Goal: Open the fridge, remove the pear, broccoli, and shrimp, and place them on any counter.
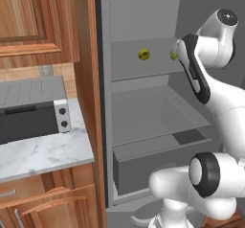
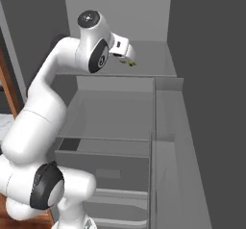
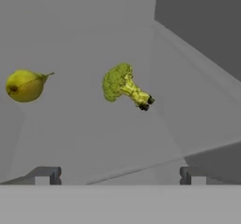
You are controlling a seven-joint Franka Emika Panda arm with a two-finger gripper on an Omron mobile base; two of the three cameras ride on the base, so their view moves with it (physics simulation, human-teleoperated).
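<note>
The fridge stands open in front of me, all grey inside, with shelves and a drawer. Beside the fridge, a white marble tabletop carries a small grey toaster oven. My end effector is up at the fridge's upper shelf, its two fingers wide apart and holding nothing. The broccoli lies on that shelf, right ahead of my fingers. The pear lies on the same shelf, apart from the broccoli. A blurry green speck by my arm may be the broccoli.
</note>
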